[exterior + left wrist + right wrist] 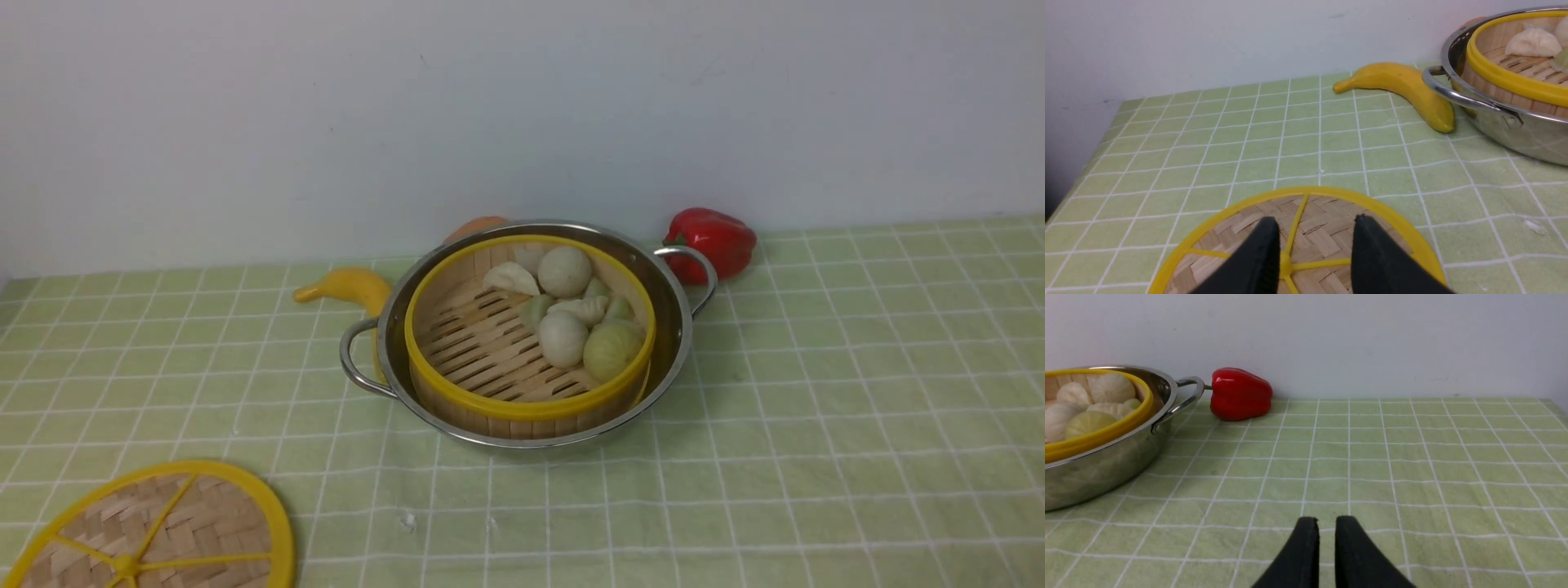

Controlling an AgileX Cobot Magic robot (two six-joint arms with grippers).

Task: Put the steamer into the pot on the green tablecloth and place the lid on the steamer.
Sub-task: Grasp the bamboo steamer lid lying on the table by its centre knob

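Observation:
The steamer [490, 347], a bamboo basket with a yellow rim and white and pale green dumplings, sits inside the steel pot [679, 327] on the green tablecloth [816, 408]. The lid [196, 523], a flat woven disc with yellow spokes, lies on the cloth at the near left. Neither gripper shows in the front view. In the left wrist view my left gripper [1315, 220] hangs open over the lid [1327, 239], its black fingers on either side of a spoke near the hub. My right gripper [1327, 519] is well above bare cloth to the right of the pot [1106, 461], jaws slightly apart and holding nothing.
A yellow banana [351, 286] lies against the pot's left handle. A red bell pepper [714, 241] sits by the right handle, near the white wall. Something orange [478, 226] peeks out behind the pot. The cloth's left edge [1098, 143] drops off beside the lid.

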